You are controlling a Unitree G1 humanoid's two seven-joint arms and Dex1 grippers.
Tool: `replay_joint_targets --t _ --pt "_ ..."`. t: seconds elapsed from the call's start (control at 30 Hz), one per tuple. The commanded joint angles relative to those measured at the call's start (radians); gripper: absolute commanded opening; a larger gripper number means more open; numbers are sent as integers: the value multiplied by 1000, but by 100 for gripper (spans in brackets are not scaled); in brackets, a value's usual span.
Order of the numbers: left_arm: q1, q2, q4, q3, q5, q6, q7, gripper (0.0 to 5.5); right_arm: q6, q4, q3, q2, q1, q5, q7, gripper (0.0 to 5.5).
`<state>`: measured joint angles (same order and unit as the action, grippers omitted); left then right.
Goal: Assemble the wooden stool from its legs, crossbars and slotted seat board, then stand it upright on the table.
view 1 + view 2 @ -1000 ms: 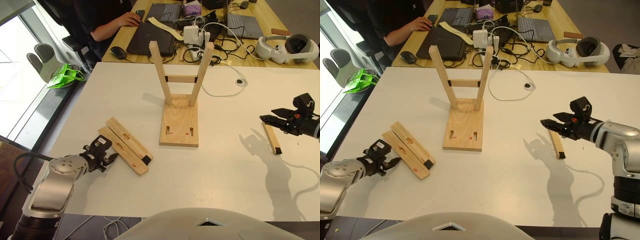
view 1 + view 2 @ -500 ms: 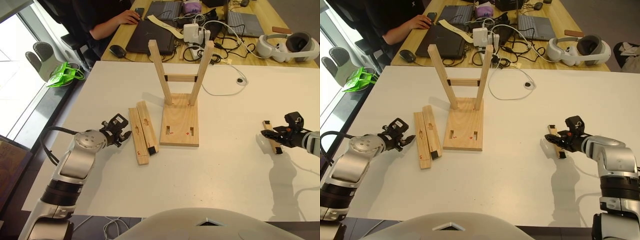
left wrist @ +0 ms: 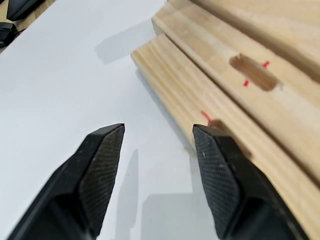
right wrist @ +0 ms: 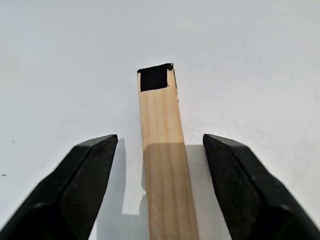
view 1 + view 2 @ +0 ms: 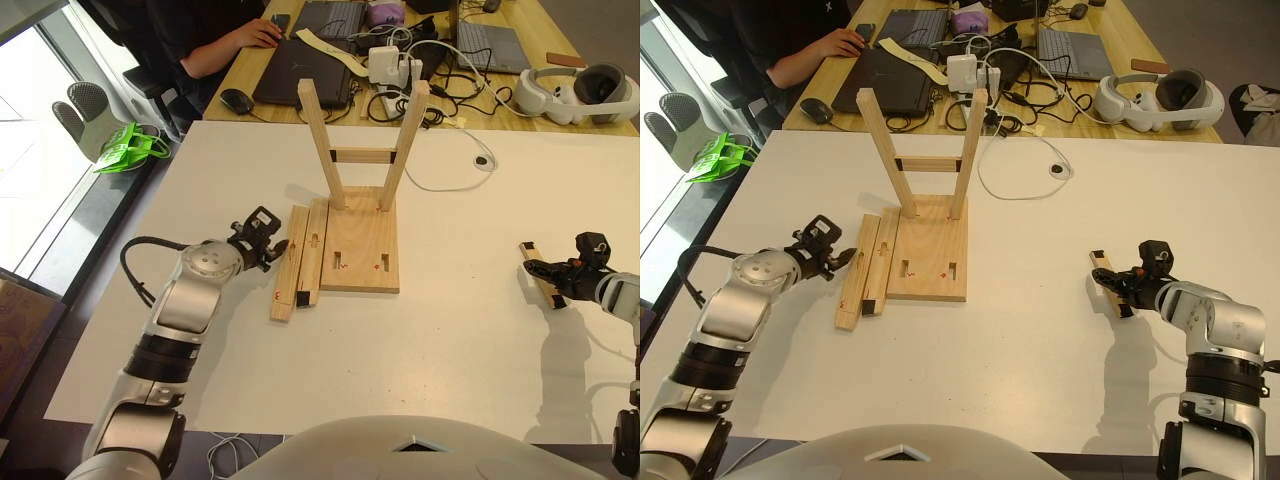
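View across the white table [image 5: 450,330] from the near side. The slotted seat board [image 5: 360,255] lies flat at the centre. Two legs [image 5: 322,145] stand upright in its far end, leaning slightly apart and joined by a short crossbar [image 5: 363,157]. The two slots [image 5: 383,262] at the board's near end are unfilled.

Two loose legs [image 5: 285,270] lie flat side by side along the board's left edge, the inner one just beside the board. They lie between the board and the left pincer [image 3: 157,131], which sits low over the table at their left. Its fingers [image 3: 100,160] are apart and hold nothing. One fingertip is right at the edge of the outer leg, but contact cannot be made out.

A loose crossbar [image 5: 1100,268] with blackened ends lies well apart to the right. The right pincer [image 4: 160,145] is lowered over it, with fingers [image 4: 90,170] spread on either side and a gap showing at each flank.

A white cable [image 5: 440,185] curls across the table behind the board and ends at a small round disc [image 5: 482,161]. On the wooden table beyond are laptops [image 5: 300,80], a mouse [image 5: 237,103], a white adapter [image 5: 385,68] among tangled leads, and a headset [image 5: 575,95].
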<state>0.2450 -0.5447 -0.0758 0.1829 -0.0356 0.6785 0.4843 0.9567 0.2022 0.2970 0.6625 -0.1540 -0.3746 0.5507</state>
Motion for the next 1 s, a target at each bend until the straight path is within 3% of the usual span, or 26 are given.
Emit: replay_joint_targets --t 0.03,0.3,0.43,0.53,0.73,1.0 --pt "55 68 -4 31 -7 10 -20 255 -40 0 7 -3 -1 6 -6 323" --pt "-9 98 -112 25 -11 63 -51 255 -97 -42 20 8 14 0 6 323" --pt "-111 11 -214 -173 -17 100 -96 255 -115 -52 33 20 43 11 -1 323" --pt "-183 13 -218 -305 -15 174 -152 255 -100 -89 45 15 88 6 -7 323" --pt "-283 97 -212 -175 -8 291 -172 255 -45 -113 26 9 113 -1 -12 323" --pt "-120 232 -99 -85 -6 281 -232 255 -113 26 -46 -7 101 42 9 323"
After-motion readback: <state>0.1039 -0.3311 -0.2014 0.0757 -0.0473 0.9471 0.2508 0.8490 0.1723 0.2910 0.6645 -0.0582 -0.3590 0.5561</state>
